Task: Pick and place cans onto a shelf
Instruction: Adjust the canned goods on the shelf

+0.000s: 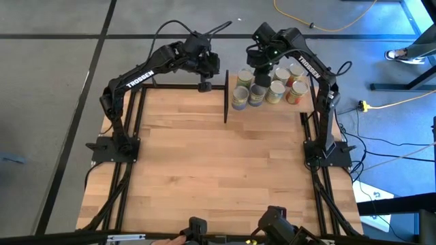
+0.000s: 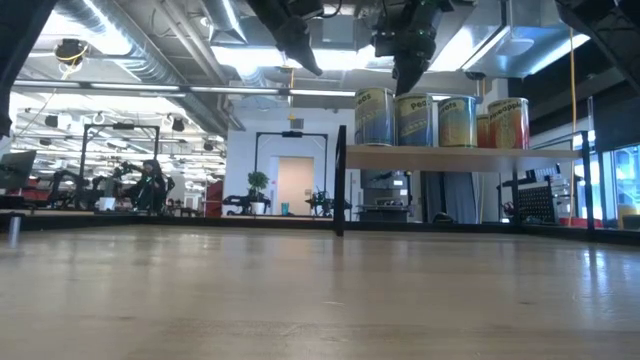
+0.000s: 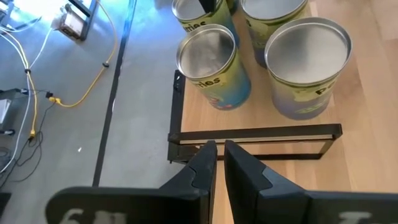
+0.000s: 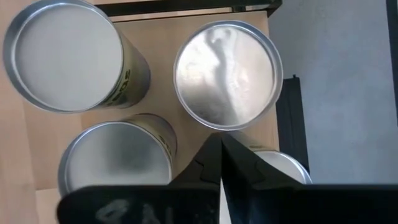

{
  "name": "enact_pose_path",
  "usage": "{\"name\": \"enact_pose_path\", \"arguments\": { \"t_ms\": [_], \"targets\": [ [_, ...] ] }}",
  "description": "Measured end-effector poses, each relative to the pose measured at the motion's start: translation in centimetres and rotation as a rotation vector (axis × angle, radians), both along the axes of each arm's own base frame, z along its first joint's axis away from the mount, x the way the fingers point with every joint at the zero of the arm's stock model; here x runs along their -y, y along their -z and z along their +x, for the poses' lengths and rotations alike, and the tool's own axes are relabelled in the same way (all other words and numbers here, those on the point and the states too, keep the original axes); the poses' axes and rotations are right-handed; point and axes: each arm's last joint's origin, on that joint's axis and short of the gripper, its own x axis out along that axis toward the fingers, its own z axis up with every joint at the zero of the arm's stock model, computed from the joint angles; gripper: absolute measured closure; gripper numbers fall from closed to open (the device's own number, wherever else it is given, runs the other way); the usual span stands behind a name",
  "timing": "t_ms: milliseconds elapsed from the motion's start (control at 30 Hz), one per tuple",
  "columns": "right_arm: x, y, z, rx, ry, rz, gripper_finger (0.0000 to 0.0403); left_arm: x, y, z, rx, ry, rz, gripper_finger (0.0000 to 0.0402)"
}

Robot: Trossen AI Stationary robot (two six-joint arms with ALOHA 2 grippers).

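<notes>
While cans (image 1: 266,88) crowd the shelf (image 2: 460,157), tabletop (image 1: 218,170) lies bare.

Even bright light over my table (image 1: 218,156) from above, soft faint shadows, blue cast along the upper right floor, ceiling strip lights blown out at the top of the low view, near tabletop blurred there, glare on the can tops (image 4: 225,73) under my wrist

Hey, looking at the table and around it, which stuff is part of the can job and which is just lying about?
Part of the job:
- cans, all standing on the shelf
- shelf
- right gripper, shut, empty, above the cans
- left gripper, beside the shelf

Just lying about:
- yellow cable on the floor
- person's shoe beyond the table
</notes>
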Motion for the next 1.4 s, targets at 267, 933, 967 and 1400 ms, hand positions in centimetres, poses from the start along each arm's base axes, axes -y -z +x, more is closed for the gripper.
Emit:
{"name": "enact_pose_path", "arguments": {
  "t_ms": [267, 933, 967, 1400],
  "targets": [
    [0.0, 0.2, 0.0, -0.004, 0.011, 0.009, 0.0398, 0.0, 0.0, 0.0, 0.0, 0.0, 0.0, 0.0376],
    [0.7, 2.1, 0.5, -0.062, 0.011, -0.015, 0.04, 0.0, 0.1, 0.0, -0.002, -0.001, 0.0, 0.0376],
    [0.7, 2.1, 0.5, -0.062, 0.011, -0.015, 0.04, 0.0, 0.1, 0.0, -0.002, -0.001, 0.0, 0.0376],
    [0.7, 2.1, 0.7, -0.02, -0.036, 0.005, 0.04, 0.0, 0.1, 0.0, -0.002, -0.002, 0.0, 0.0376]
  ]
}}
